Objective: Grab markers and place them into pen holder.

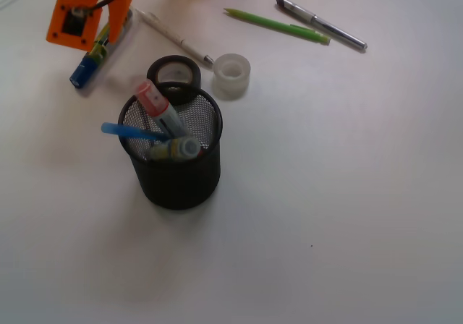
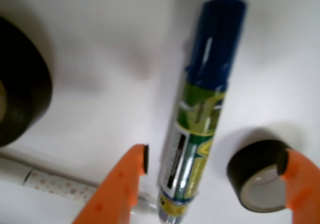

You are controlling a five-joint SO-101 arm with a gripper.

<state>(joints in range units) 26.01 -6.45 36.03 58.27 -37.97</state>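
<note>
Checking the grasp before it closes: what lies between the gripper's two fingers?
In the wrist view, the blue-capped marker lies between the open gripper fingers, close to one finger. A black tape roll sits by the other finger.

Blue-capped marker [image 2: 200,119] between tool [image 2: 215,164] fingers

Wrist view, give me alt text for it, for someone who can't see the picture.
A blue-capped marker lies on a white table between the open orange fingers of the end effector, not yet gripped. Part of a black tape roll shows at the left edge, a white pen lies at lower left, and another dark ring-shaped object sits by the right finger.
</note>
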